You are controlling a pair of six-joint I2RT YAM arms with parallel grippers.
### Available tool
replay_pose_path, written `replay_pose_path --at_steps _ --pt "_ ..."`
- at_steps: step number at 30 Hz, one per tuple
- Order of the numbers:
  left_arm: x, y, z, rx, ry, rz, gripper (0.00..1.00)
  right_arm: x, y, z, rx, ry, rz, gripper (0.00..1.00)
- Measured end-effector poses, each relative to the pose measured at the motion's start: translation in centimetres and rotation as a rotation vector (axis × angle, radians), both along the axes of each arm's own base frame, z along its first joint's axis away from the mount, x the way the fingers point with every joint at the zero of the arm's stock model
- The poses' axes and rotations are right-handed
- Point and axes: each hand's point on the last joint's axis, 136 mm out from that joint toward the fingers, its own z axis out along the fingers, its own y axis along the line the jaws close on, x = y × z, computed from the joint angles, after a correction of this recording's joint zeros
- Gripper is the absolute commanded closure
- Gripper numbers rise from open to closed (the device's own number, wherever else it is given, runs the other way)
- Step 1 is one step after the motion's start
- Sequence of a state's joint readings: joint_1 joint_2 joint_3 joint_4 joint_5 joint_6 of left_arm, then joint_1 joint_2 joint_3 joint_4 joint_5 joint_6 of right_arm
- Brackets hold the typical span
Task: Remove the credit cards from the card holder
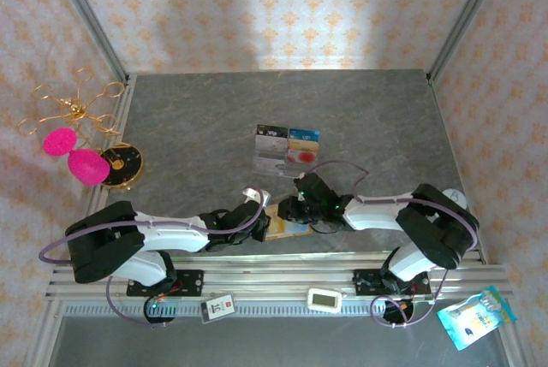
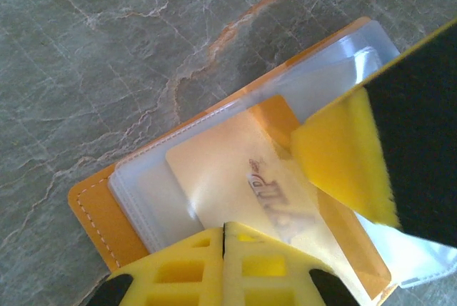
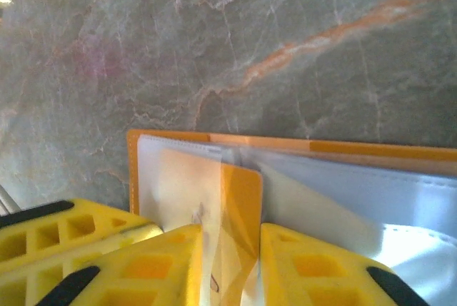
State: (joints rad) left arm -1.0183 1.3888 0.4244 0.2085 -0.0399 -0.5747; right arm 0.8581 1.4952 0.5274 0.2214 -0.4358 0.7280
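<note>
Currently I see both arms folded low over the near part of the table (image 1: 188, 127). The left one is stretched rightward from its base and the right one leftward, so their wrists almost meet above the card holder (image 1: 287, 226). The holder lies open and flat just ahead of the bases, its orange cover underneath and its clear sleeves (image 2: 143, 177) fanned on top. On my left wrist camera the left gripper (image 2: 223, 233) angles down at the holder's near edge. Its jaws are closed tight against each other with nothing between them, and the tips sit on the sleeve page; I cannot tell how hard they bear on it. On my right wrist camera the right gripper (image 3: 232, 249) comes in low from the opposite side, jaws only a little apart. A gold credit card (image 3: 241, 206) and a leaf of sleeve show beyond that narrow gap, but the jaws are opening and pinch neither. That card sits partly inside a sleeve, with one rounded corner showing bare. Farther out on the table, well apart from both grippers, several other credit cards (image 1: 287, 149) lie side by side in a neat block.
</note>
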Motion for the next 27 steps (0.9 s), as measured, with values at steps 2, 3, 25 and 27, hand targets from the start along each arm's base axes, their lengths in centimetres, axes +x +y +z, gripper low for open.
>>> replay_pose_path --at_steps 2,3,25,27 --pt "0.0 0.0 0.0 -0.002 0.0 -0.001 1.0 -0.2 -0.7 -0.1 -0.036 -0.003 -0.007 0.73" --pt "0.0 0.0 0.0 -0.003 0.0 -0.001 1.0 -0.3 -1.1 -0.1 -0.051 -0.005 -0.013 0.73" --pt "-0.2 0.5 0.1 -0.011 0.0 0.002 1.0 -1.9 0.5 2.6 0.052 0.012 0.062 0.73" --pt "-0.2 0.6 0.1 -0.011 0.0 0.003 1.0 -2.2 0.8 2.4 0.059 0.027 0.069 0.73"
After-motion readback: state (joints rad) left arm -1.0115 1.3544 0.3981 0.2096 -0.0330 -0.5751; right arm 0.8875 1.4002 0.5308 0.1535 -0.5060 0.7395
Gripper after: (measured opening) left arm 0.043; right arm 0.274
